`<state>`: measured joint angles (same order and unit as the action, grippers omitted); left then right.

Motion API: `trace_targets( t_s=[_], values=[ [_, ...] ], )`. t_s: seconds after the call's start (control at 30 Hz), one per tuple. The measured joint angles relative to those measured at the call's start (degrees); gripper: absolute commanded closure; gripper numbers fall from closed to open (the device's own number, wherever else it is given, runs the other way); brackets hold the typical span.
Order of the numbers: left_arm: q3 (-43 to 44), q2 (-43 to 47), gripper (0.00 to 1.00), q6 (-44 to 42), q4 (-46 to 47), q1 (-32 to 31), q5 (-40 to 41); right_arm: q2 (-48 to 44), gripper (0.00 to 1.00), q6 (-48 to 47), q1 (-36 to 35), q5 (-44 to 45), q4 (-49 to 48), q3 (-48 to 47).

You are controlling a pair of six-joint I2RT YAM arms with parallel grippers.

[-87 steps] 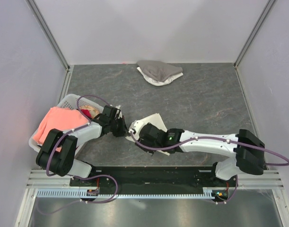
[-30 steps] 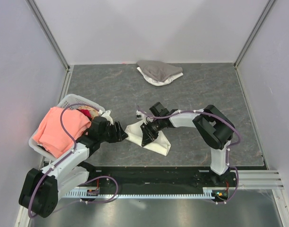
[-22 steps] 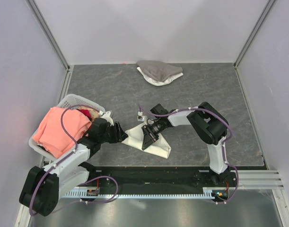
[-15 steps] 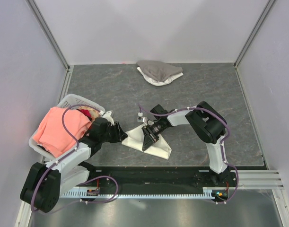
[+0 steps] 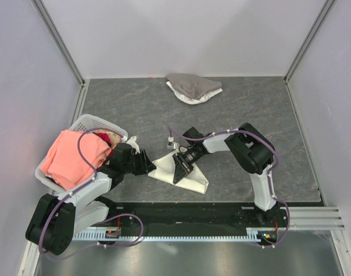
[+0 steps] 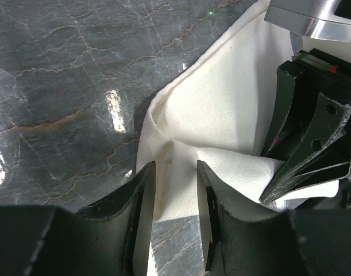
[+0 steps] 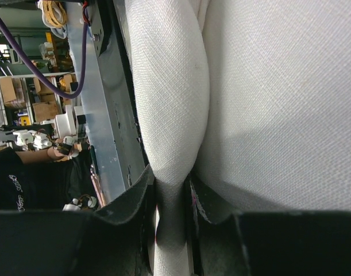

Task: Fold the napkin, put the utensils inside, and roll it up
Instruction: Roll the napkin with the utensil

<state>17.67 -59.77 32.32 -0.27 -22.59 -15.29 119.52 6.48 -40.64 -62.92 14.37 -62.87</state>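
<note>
Grey marbled counter (image 5: pixel 250 115), pale walls round it. My right jaws are clamped on a thick fold of the napkin (image 7: pixel 267 115), the cloth bunched tight between them. My left jaws stand apart, straddling a raised crease at the napkin's left corner with cloth between them, not pinched as far as I can see.

The napkin lies mid-counter, just ahead of my bases, already doubled into a rough triangle. I judge this is the folding step. To do it well, my left jaws should close fully on that corner and take both layers, not one. Then both arms lift together, keeping the edge taut and low so nothing drags or untucks.

From above, the napkin's long axis runs diagonally from beside my left jaws toward the near right, with a point aimed at the far wall. I see no utensils in any view. Basket (image 5: pixel 83 123) with pink cloth (image 5: pixel 69 155) to the left, grey cloth heap (image 5: pixel 192 86) far back.
</note>
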Motion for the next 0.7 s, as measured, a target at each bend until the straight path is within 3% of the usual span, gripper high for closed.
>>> trace_targets(
  t_s=[0.33,0.43,0.53,0.6,0.67,0.7],
  values=[
    [-0.26,0.66,0.56,0.31,0.07,0.00,-1.42,0.46,0.72,0.28,0.04,0.07,1.11,-0.72],
    [-0.44,0.50,0.59,0.31,0.39,0.00,-1.88,0.46,0.72,0.35,0.04,0.33,1.14,-0.74],
    [-0.50,-0.79,0.69,0.42,0.76,0.00,-2.93,0.46,0.72,0.35,0.04,0.42,1.27,-0.79],
    [-0.50,-1.53,0.85,0.66,1.33,0.02,-3.26,0.46,0.71,0.44,0.04,0.50,1.46,-0.83],
    [-0.50,-1.97,0.98,0.87,2.08,0.20,-3.21,0.46,0.67,0.68,0.13,0.63,2.05,-0.83],
    [-0.50,-2.12,0.98,0.94,2.25,0.26,-3.26,0.46,0.62,0.83,0.22,0.74,2.34,-0.87]
  ],
)
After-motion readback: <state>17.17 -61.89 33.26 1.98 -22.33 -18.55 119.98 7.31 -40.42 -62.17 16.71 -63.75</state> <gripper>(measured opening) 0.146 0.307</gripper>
